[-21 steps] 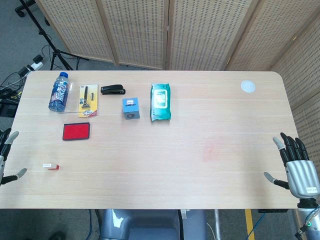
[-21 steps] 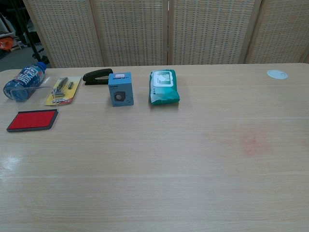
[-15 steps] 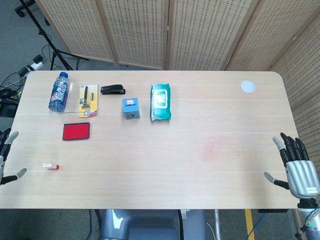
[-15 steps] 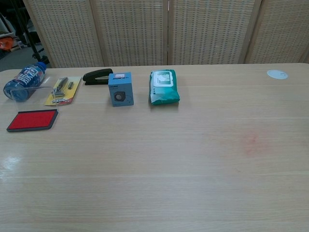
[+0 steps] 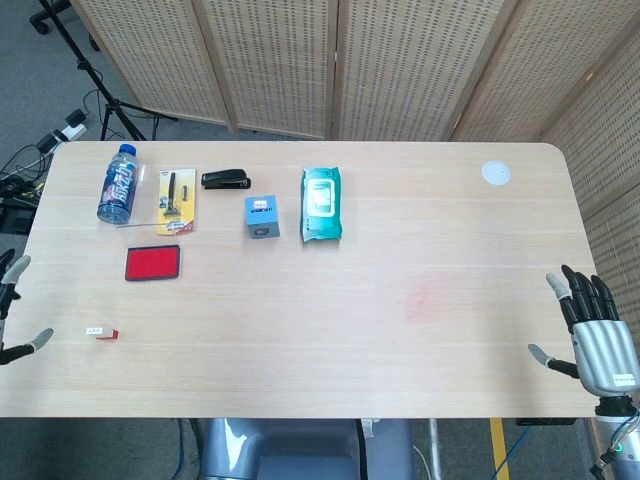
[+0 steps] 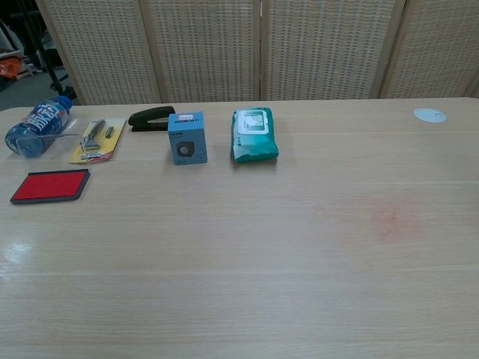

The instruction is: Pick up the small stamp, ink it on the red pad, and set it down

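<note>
Since nothing is grasped yet, my left hand [image 5: 12,310] waits spread and empty off the worktop's [image 5: 400,340] nine-o'clock edge, nearest the small stamp [image 5: 101,333]; the red pad [image 5: 152,263] lies just toward twelve of it; my right hand [image 5: 590,335] idles spread at three.

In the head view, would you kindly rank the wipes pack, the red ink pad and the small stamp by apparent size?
1. Wipes pack
2. Red ink pad
3. Small stamp, by far the smallest
</note>
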Tool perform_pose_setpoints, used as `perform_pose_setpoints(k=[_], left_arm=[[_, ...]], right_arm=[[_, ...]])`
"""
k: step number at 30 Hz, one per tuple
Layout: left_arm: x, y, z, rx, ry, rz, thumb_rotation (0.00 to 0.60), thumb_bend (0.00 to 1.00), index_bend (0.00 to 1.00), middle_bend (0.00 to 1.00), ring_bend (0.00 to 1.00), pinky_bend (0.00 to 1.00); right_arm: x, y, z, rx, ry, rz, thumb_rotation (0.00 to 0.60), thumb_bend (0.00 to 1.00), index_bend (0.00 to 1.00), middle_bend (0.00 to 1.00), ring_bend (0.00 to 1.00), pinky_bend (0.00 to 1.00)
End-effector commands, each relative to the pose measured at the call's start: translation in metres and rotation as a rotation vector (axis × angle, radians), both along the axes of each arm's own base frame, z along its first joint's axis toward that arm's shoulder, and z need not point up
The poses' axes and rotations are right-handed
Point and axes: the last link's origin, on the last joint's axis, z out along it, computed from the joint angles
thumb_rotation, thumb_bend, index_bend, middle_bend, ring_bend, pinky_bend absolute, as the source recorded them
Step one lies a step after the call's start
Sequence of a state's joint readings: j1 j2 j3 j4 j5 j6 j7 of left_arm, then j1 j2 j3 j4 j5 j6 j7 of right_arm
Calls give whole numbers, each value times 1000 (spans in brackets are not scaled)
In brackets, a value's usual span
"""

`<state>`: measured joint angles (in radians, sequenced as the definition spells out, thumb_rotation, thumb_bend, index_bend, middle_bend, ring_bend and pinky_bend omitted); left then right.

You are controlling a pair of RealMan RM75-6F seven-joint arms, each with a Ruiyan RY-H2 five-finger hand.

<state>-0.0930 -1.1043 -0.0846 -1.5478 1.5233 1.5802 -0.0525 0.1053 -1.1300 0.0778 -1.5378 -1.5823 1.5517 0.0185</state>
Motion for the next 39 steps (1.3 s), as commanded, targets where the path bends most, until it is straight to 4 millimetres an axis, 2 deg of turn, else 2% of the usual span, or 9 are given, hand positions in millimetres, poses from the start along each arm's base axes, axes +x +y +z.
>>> perform_pose_setpoints(k=[1,4,7,14,17,23,30,35,39], left_arm=[[0,1,-2,26,-20,-20,600,0,0,239,908,986],[-3,-2,-6,-9,-39,11,600,0,0,466,987,1000],[-4,-2,-8,-32,-22,35,600,0,0,605,1000,1000],[-4,-2,-9,-46,-20,58,600,0,0,628,1000,1000],[-4,-2,-10,-50,-17,60,600,5,0,671,1000,1000],[-11,-2,-15,-75,10,96,600,83,0,924,1000,1000],[-13,-3,-19,-97,0,116,600,150,0,967,1000,1000],[-21,-6,-24,-143,-27,140,600,153,1,975,1000,1000],[-32,-6,-26,-171,-40,170,600,165,98,977,1000,1000]], right_arm=[[0,0,0,0,0,0,600,0,0,0,0,0],[0,1,0,-2,0,-1,600,0,0,0,0,0],[0,1,1,-4,-3,1,600,0,0,0,0,0],[-1,0,2,-6,-8,-2,600,0,0,0,0,0],[0,0,2,-6,-9,-1,600,0,0,0,0,0],[0,1,5,-13,-16,-1,600,0,0,0,0,0],[0,0,7,-14,-25,-6,600,0,0,0,0,0],[0,1,8,-18,-29,-5,600,0,0,0,0,0],[0,1,7,-14,-27,-4,600,0,0,0,0,0]])
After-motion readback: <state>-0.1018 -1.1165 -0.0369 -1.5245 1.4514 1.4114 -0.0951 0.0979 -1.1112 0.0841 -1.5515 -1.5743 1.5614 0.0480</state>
